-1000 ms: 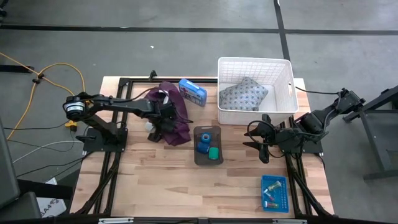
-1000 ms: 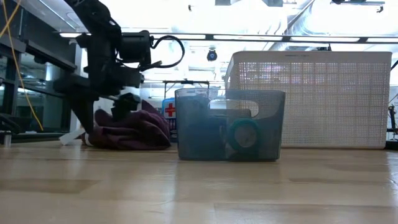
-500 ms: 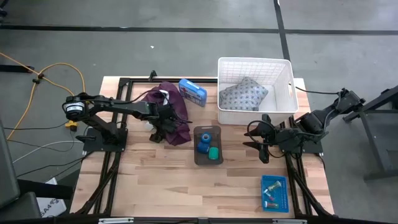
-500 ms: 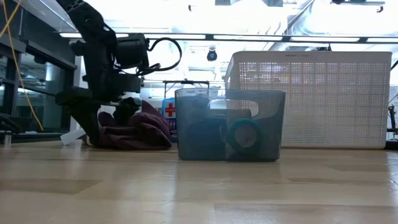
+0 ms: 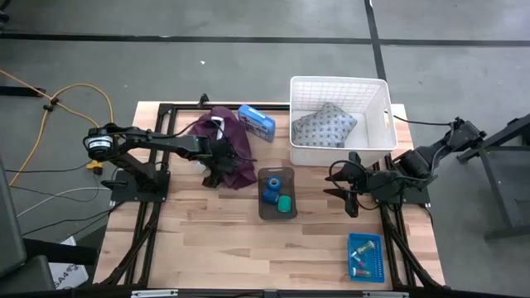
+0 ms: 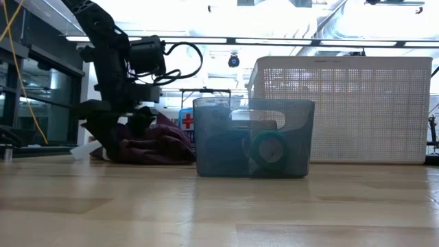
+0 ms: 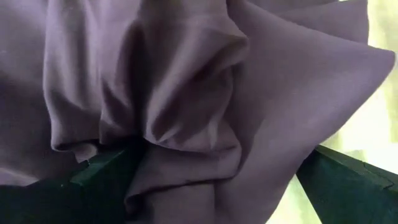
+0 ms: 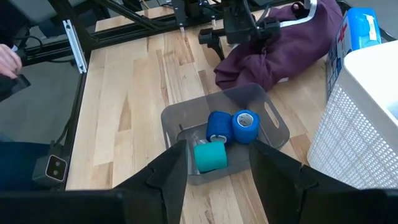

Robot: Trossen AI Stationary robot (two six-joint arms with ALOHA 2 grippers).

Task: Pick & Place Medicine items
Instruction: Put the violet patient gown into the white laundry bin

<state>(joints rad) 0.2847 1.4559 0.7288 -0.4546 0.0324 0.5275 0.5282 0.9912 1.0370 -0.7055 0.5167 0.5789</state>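
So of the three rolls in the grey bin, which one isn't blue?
The green roll, lying beside the two blue rolls in the grey bin; in the right wrist view it is the one closest to that camera.

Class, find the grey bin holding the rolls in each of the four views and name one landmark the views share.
High view: grey bin, table centre.
Low view: centre, foreground.
Left wrist view: not in it.
Right wrist view: centre, past the fingers.
Shared landmark: maroon garment beside it.
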